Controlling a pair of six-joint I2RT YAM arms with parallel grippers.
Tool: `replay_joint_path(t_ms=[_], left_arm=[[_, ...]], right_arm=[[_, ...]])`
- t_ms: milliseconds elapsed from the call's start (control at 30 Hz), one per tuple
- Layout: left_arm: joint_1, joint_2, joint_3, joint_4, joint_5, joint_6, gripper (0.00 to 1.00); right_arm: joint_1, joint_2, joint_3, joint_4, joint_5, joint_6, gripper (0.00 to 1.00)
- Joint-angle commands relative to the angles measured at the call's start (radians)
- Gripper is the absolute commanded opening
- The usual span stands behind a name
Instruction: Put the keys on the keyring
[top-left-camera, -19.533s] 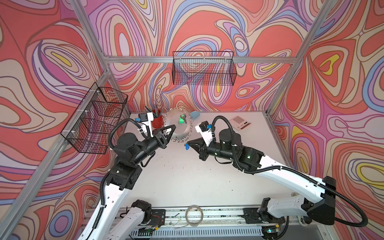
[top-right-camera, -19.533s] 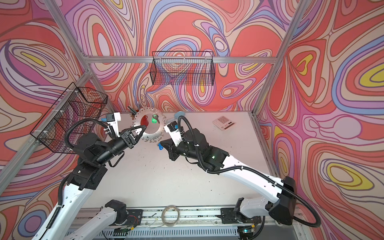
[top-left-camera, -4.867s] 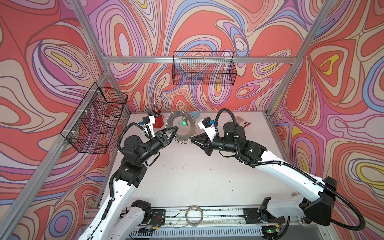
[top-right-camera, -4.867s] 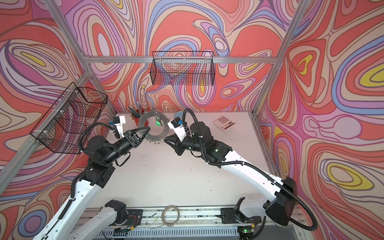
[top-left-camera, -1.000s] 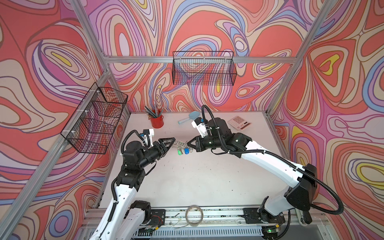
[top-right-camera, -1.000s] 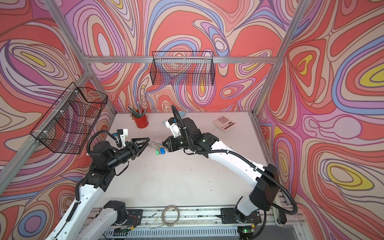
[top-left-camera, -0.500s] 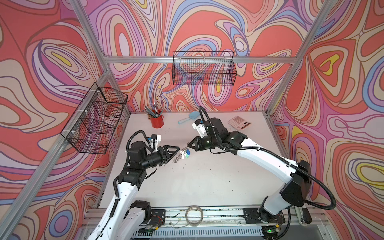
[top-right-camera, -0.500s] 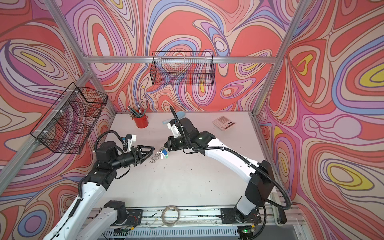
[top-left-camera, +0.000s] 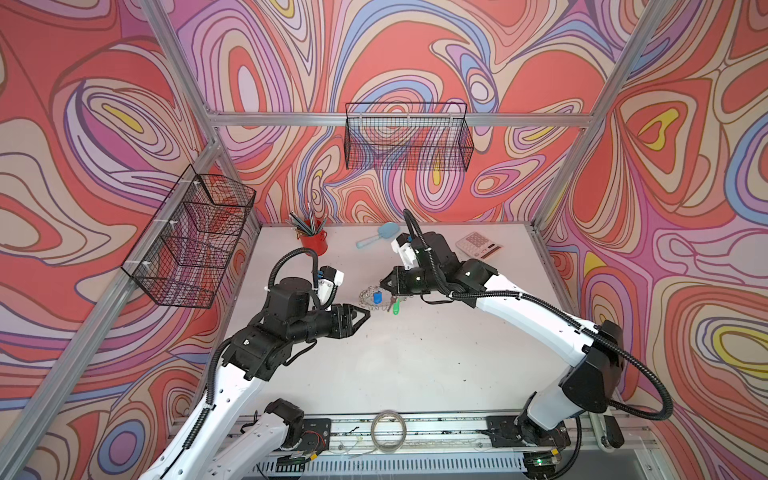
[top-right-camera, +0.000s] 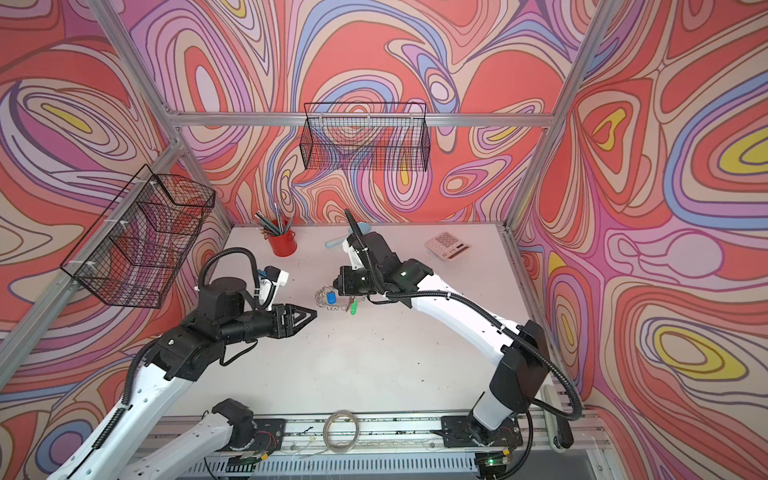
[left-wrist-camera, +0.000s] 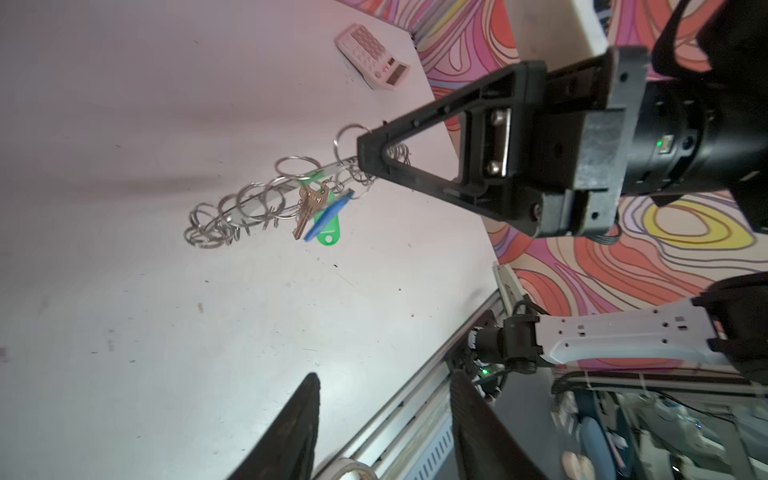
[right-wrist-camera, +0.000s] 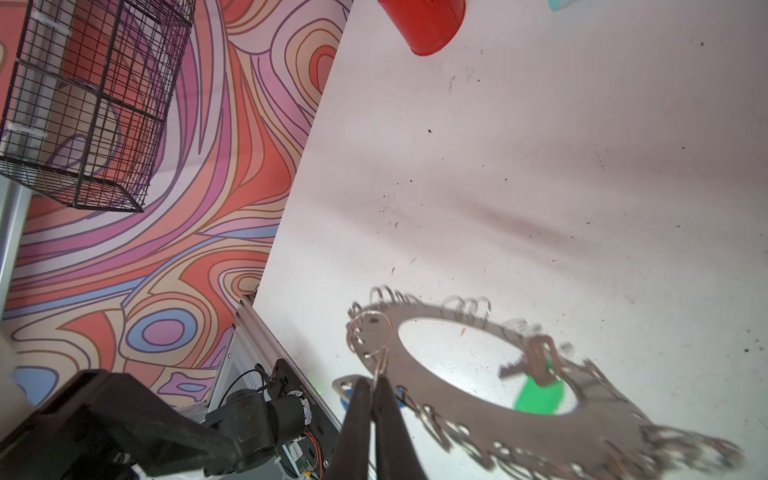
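Grey keyring (right-wrist-camera: 457, 411), blue tag (top-left-camera: 377, 297), green tag (top-left-camera: 395, 308), red cup (top-left-camera: 313, 246), white table (top-left-camera: 415, 365), and walls (top-left-camera: 415, 62) swirled coral, lilac and blue.

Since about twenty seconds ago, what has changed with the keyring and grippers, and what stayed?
The keyring came from the back by the red cup toward the table's middle, tipping from upright to nearly flat. The right gripper now carries it, shut on one of its small rings; the left gripper has backed off, open. Red cup, calculator and wire baskets are unchanged.
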Motion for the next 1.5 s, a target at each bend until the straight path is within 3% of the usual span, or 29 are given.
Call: replay_joint_path(t_ms=[0,67,133,300,500,667,833,1000,1100,1267,1467], left_arm=[[-0.004,0.006,0.031,-0.102,-0.072,0.082,0.55],[-0.005,0.028,0.003,-0.012,0.063,0.035,0.53],[-0.021,0.034,-0.062,0.13,0.125,-0.036,0.49],[-0.056,0.036,-0.243,0.477,0.126,-0.145,0.5],[-0.059,0.055,-0.316,0.643,0.056,-0.094,0.58],[-0.059,0.138,-0.304,0.741,0.087,-0.09,0.59],[-0.059,0.166,-0.269,0.722,0.076,-0.085,0.56],[-0.059,0.078,-0.264,0.589,0.013,-0.064,0.58],[-0.059,0.046,-0.25,0.525,0.042,-0.062,0.58],[-0.059,0.059,-0.323,0.671,0.096,-0.156,0.58],[-0.059,0.122,-0.339,0.75,0.091,-0.143,0.57]], right_arm=[[-0.002,-0.018,-0.019,0.026,0.019,0.03,0.0],[-0.002,-0.029,-0.035,0.048,0.021,0.047,0.0],[-0.003,-0.05,-0.056,0.071,0.026,0.069,0.0],[-0.002,-0.102,-0.101,0.13,0.033,0.123,0.0],[-0.002,-0.113,-0.08,0.1,0.003,0.111,0.0],[-0.002,-0.107,-0.071,0.065,-0.017,0.097,0.0],[-0.002,-0.126,-0.08,0.059,-0.008,0.097,0.0],[-0.004,-0.132,-0.102,0.088,-0.006,0.108,0.0],[-0.002,-0.127,-0.108,0.107,-0.02,0.114,0.0],[-0.002,-0.122,-0.1,0.124,-0.035,0.12,0.0],[-0.003,-0.125,-0.084,0.116,-0.05,0.122,0.0]])
